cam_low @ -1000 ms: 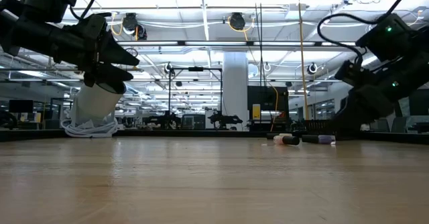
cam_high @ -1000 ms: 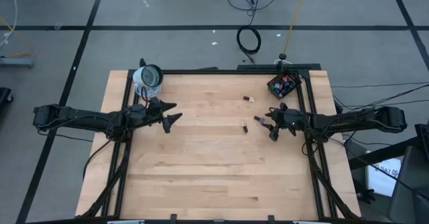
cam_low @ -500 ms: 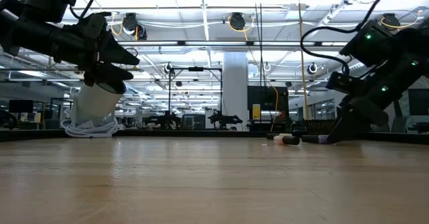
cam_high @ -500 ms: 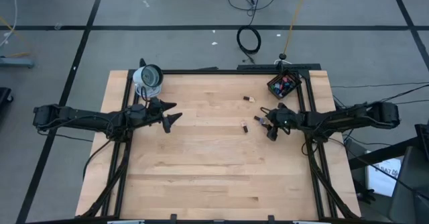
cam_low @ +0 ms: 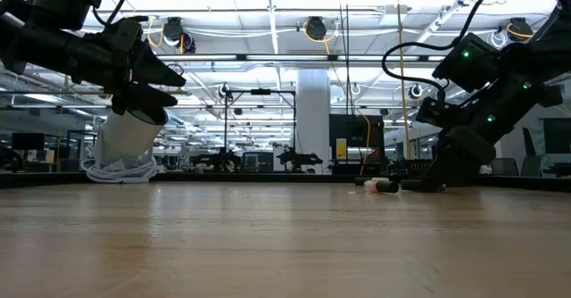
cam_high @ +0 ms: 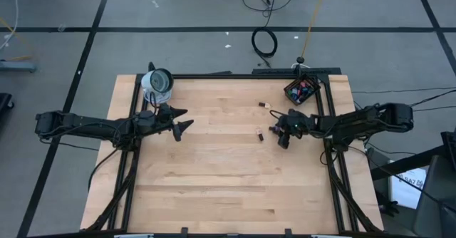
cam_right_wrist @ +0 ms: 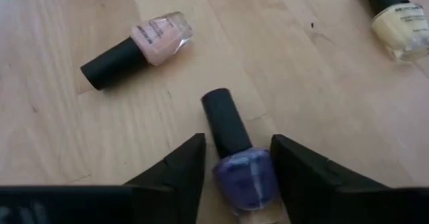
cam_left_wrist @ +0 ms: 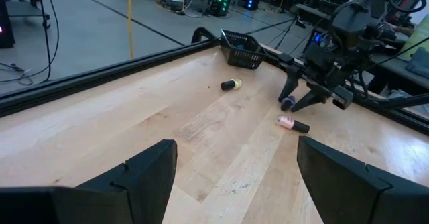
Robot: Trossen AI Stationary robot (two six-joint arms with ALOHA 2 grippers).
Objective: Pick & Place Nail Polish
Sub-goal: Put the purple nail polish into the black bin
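Small dark print runs along the glass of the pink nail polish bottle [cam_right_wrist: 159, 38] and along the pale yellow nail polish bottle [cam_right_wrist: 403, 29] near its cap, but on both the lettering is too small to read.

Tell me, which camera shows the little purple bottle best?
The right wrist view: the purple bottle is at its lower middle, lying between the right gripper's fingers. The left wrist view shows it far off, the high view as a speck; the low view hides it.
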